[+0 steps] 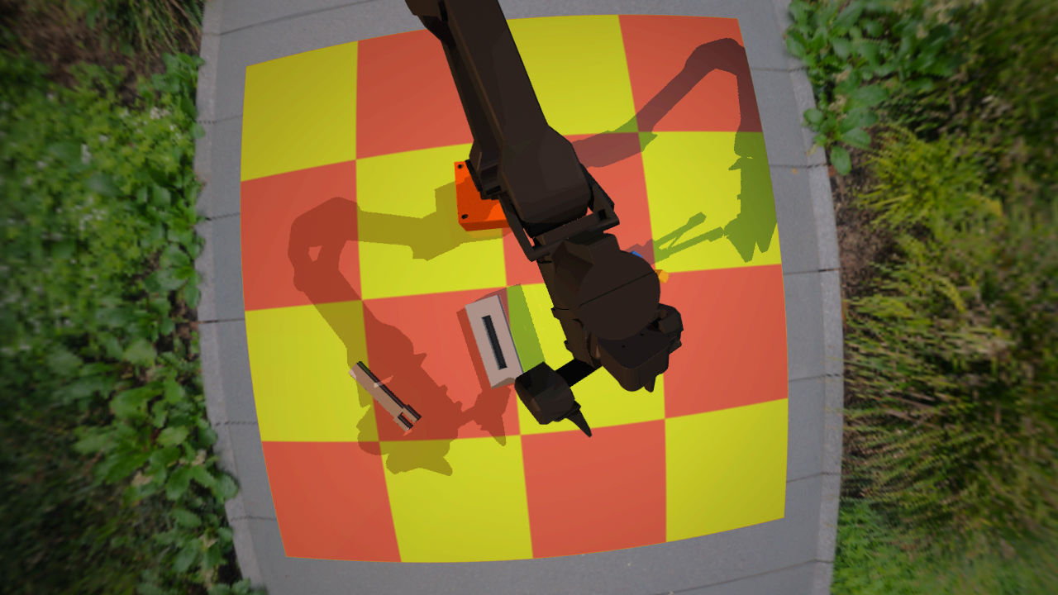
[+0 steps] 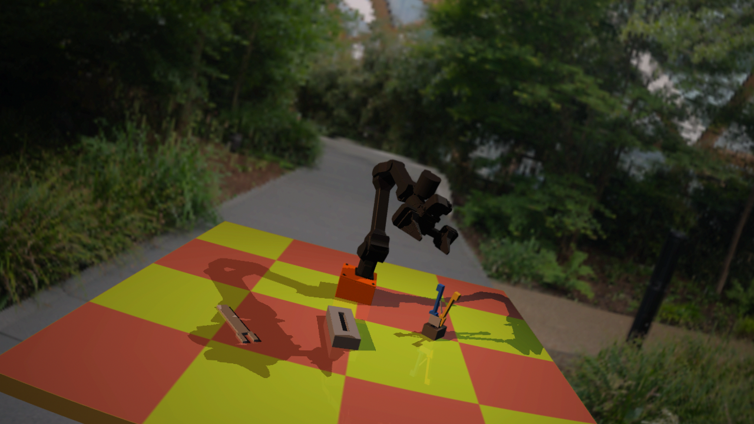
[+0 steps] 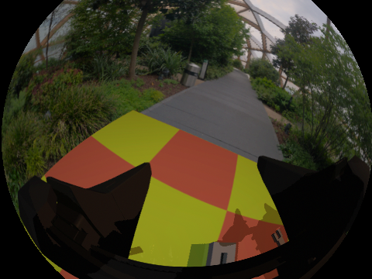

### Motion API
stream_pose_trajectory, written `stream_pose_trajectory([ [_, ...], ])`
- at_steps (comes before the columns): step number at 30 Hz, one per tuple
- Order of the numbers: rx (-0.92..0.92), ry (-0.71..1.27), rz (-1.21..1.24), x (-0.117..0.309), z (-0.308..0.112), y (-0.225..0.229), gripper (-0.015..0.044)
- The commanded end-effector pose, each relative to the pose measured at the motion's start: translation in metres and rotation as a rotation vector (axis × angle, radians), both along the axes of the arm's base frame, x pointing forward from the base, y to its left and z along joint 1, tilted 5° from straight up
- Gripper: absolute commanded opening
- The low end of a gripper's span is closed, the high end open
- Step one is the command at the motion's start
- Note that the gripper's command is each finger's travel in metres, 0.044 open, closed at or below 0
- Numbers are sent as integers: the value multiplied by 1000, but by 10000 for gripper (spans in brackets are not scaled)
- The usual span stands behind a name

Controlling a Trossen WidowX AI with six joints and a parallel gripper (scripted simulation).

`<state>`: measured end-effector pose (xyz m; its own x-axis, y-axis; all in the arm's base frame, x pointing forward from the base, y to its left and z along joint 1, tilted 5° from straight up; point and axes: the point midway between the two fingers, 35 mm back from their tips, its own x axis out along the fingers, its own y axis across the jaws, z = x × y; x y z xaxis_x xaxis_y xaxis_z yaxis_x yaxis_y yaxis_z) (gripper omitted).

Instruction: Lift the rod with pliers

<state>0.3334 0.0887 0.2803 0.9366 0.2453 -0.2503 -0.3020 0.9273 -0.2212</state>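
In the exterior view, the slotted block (image 1: 505, 347) (image 2: 345, 337) (image 3: 230, 249) lay between the forked bar (image 1: 384, 396) (image 2: 231, 320) (image 3: 277, 237) and the holster (image 2: 433, 331), with the pliers (image 2: 447, 310) upright in the holster.

"What lay around the board (image 1: 592, 488) (image 2: 284, 390) (image 3: 182, 217)?"

"A grey path (image 1: 810, 369) (image 2: 274, 195) (image 3: 217, 108), with plants (image 1: 111, 259) (image 2: 105, 174) (image 3: 81, 112) on both sides."

"And the light?"

"Dim among the trees (image 2: 506, 105) (image 3: 209, 35); pale sky (image 3: 283, 12) showed through a lattice (image 3: 257, 17)."
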Motion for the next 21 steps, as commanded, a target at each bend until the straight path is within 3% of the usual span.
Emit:
stream_pose_trajectory([
  [1,-236,158,256,-10,-34,70,440],
  [12,-819,361,917,-105,-103,192,440],
  [21,-1329,392,1507,-222,-143,234,440],
])
